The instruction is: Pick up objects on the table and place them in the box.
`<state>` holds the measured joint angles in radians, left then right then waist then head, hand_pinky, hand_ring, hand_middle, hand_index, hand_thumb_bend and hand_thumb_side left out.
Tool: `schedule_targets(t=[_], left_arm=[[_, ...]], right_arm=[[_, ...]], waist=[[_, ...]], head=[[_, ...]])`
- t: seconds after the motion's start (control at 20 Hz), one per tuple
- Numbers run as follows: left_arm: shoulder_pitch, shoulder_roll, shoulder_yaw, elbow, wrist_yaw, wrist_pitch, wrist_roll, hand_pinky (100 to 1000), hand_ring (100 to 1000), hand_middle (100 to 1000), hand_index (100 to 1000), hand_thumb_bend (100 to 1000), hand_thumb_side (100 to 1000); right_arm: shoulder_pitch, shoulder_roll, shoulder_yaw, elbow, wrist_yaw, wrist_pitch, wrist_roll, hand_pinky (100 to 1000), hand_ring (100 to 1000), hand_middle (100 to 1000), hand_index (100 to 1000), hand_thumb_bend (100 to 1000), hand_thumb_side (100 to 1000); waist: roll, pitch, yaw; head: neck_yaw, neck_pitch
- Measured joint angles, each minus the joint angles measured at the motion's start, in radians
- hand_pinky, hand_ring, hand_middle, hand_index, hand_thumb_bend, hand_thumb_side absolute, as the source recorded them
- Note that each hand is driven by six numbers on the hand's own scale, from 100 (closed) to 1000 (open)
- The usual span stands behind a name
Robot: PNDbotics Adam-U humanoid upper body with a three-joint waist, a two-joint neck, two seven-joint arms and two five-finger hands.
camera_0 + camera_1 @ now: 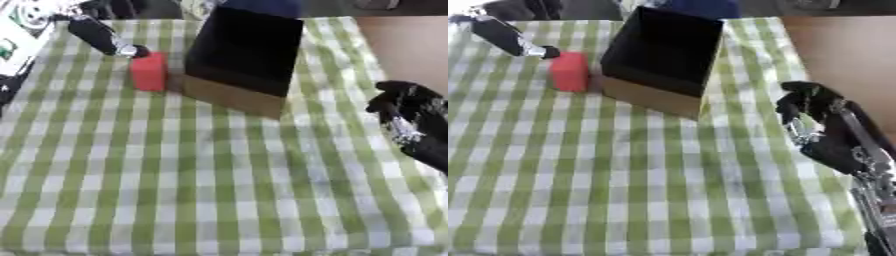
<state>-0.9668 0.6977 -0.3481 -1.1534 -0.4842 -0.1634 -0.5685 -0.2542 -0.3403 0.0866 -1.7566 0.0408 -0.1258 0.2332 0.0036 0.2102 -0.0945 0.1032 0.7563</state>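
No readable text anywhere. Red block [149, 72], far left: plain faces, no label, no numbers. Box [241, 55], beside it: dark inside, tan outer wall, no brand or print seen. Checked cloth [175, 175]: green and white pattern only. White part of left arm at far left edge has green and black marks, maybe a graphic, too blurred to read as letters. Right hand [824, 127], at right edge: black, silver bits, no markings legible.
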Motion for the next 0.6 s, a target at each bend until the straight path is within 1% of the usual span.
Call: schedule_targets(t=[0.25,0.6], left_arm=[[-0.027,-0.039,0.012,0.037,-0.081,-0.011,-0.074,786,703,681,832,562,310],[-0.029,-0.064,0.032,0.055,-0.195,-0.001,-0.087,789,707,687,835,571,311]], right_arm=[[0.0,0.0,0.0,0.0,0.0,0.0,0.0,794,676,621,826,100,427],[0.001,0.0,0.0,0.0,0.0,0.0,0.0,794,676,621,826,100,426]], waist=[[-0.002,-0.001,0.002],[-0.005,-0.001,0.001]], head=[[0.0,0.0],[0.0,0.006]])
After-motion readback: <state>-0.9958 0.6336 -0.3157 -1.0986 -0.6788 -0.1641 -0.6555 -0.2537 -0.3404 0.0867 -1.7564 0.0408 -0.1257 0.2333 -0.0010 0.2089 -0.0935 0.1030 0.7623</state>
